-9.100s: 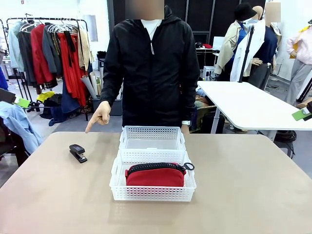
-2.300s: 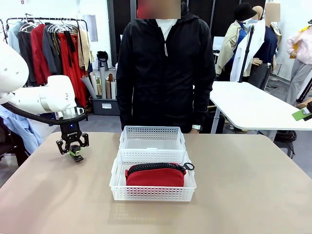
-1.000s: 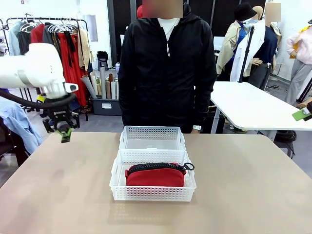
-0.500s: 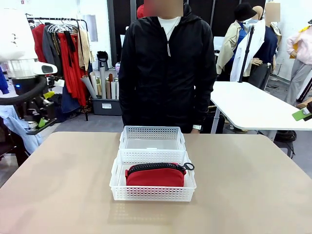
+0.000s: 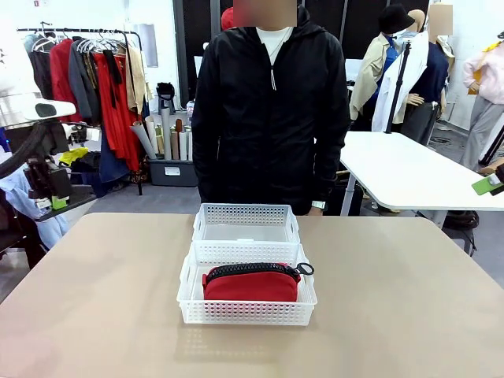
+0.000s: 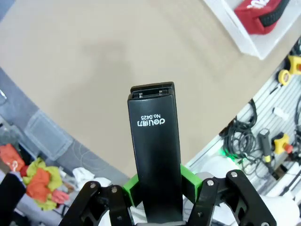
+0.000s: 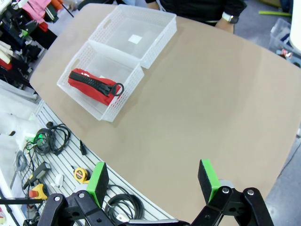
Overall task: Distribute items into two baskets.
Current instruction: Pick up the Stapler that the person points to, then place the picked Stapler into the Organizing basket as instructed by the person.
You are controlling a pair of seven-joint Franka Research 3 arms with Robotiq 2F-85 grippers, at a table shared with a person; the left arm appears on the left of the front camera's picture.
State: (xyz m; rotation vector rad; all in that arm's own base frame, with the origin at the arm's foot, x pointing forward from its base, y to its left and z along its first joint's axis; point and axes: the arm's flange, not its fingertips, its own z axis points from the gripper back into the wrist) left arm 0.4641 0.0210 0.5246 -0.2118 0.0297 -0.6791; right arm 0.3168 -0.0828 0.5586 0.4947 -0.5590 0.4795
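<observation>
The small black stapler is clamped upright between the green pads of my left gripper, well above the tan table. From the front, that gripper hangs past the table's left edge. Two white lattice baskets stand end to end at the table's middle. The near basket holds the red pouch with its black zipper; the far basket looks empty. My right gripper is open, high above the table's right side, with both baskets and the pouch far below it.
A person in a black jacket stands at the far edge, right behind the far basket, with a wrist watch near the table rim. Clothes racks stand behind my left arm. A tool rack with cables runs along the robot's side.
My left gripper took hold of the stapler on the table's left side, lifted it and swung it up and left, past the table's edge. The baskets and the pouch have not moved.
</observation>
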